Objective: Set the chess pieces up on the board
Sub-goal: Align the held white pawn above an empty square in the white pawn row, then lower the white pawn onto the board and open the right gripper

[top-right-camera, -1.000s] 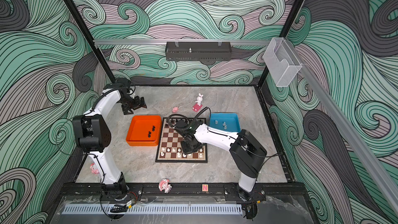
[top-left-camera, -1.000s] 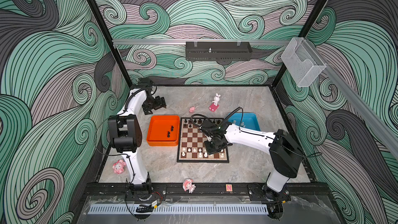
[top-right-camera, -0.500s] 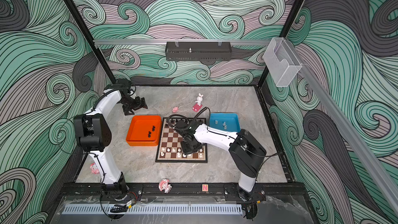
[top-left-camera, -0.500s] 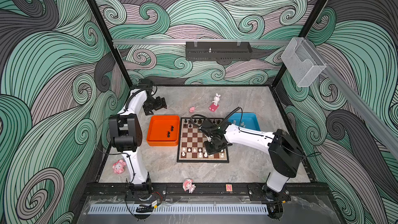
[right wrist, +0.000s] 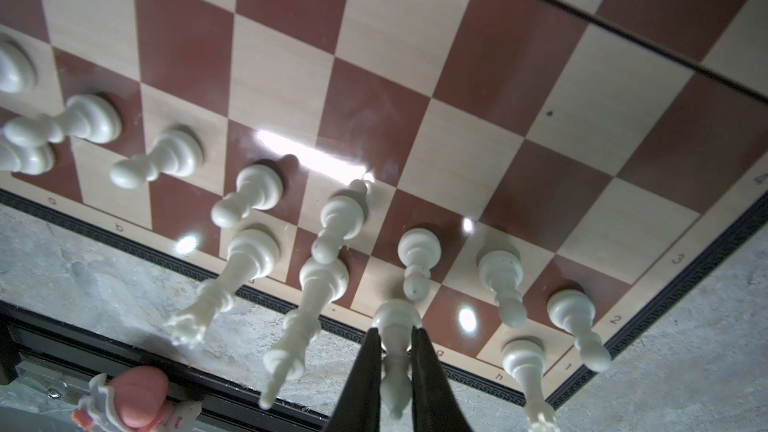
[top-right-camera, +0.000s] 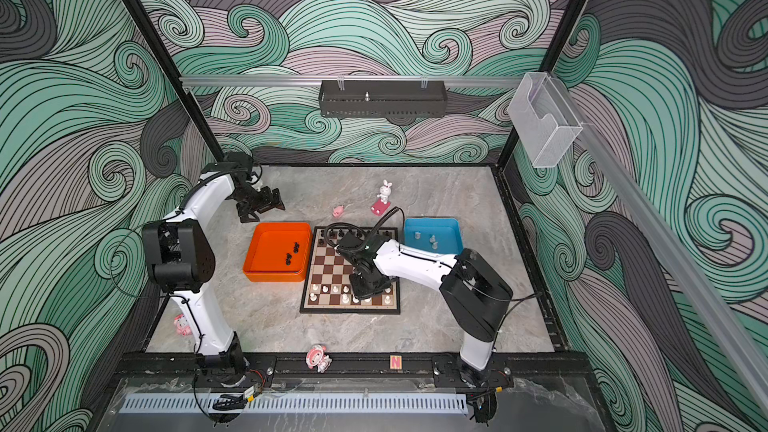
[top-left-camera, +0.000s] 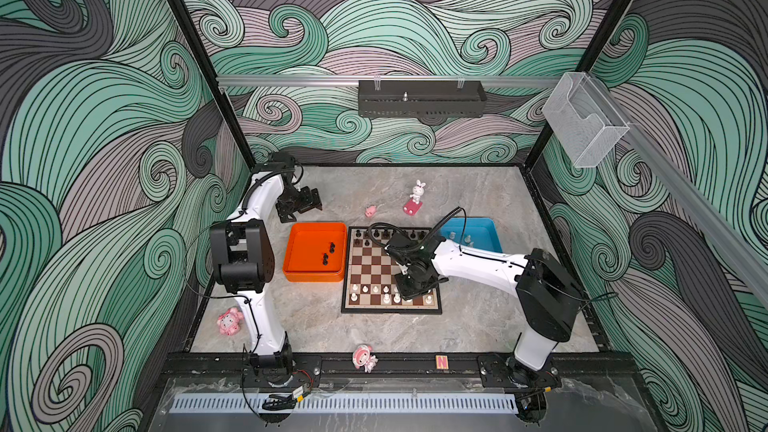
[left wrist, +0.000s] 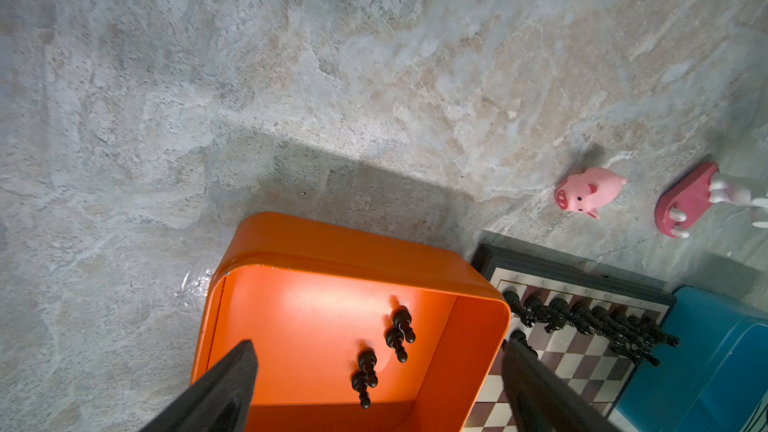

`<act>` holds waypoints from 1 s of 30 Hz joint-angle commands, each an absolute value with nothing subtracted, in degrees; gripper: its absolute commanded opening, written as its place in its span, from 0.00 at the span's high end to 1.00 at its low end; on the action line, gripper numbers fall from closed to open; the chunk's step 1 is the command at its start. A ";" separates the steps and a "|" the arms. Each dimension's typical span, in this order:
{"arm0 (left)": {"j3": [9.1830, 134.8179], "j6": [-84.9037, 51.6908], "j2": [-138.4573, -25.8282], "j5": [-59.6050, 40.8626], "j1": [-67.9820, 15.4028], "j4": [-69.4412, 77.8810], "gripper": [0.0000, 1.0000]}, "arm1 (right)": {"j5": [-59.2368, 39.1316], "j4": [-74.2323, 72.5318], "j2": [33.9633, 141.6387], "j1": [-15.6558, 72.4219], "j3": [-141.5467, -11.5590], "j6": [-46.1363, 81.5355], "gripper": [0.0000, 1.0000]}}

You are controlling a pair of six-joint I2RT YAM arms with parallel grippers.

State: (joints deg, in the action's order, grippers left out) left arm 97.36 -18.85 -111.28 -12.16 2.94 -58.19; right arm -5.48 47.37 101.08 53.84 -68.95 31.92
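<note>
The board (top-left-camera: 370, 268) lies mid-table. Black chess pieces (top-left-camera: 390, 234) line its far edge and white ones (top-left-camera: 376, 289) fill its near rows. My right gripper (top-left-camera: 409, 293) points down at the nearest row. In the right wrist view its jaws (right wrist: 394, 336) stand just open around a tall white piece (right wrist: 395, 317), which stands upright on its square. My left gripper (top-left-camera: 305, 205) hangs open behind the orange tray (top-left-camera: 297, 255). In the left wrist view it (left wrist: 378, 351) has nothing between its fingers, and black pieces (left wrist: 401, 332) lie in the tray below.
A blue tray (top-left-camera: 484, 228) holding a few white pieces (top-left-camera: 467, 238) sits right of the board. A pink pig (top-left-camera: 370, 211) and a white rabbit figure (top-left-camera: 417, 193) stand behind the board. Pink figurines sit at the front left (top-left-camera: 230, 321) and on the front rail (top-left-camera: 364, 358).
</note>
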 commanded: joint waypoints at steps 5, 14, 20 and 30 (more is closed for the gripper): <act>97.22 -18.63 -111.65 -12.66 3.43 -58.27 0.06 | -5.52 47.68 101.52 54.23 -69.08 31.86 0.84; 97.27 -18.59 -111.59 -12.67 3.43 -58.26 0.06 | -6.15 47.55 102.19 54.49 -69.52 31.60 0.82; 97.21 -18.55 -111.62 -12.66 3.43 -58.21 0.06 | -6.13 47.49 102.57 54.58 -69.79 31.38 0.80; 97.29 -18.55 -111.58 -12.66 3.43 -58.21 0.06 | -6.04 47.50 102.22 54.66 -70.04 31.39 0.79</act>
State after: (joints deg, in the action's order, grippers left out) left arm 97.36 -18.83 -111.28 -12.19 2.94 -58.19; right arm -6.11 47.31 102.04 54.41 -69.01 31.75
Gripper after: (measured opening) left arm 0.943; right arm 0.206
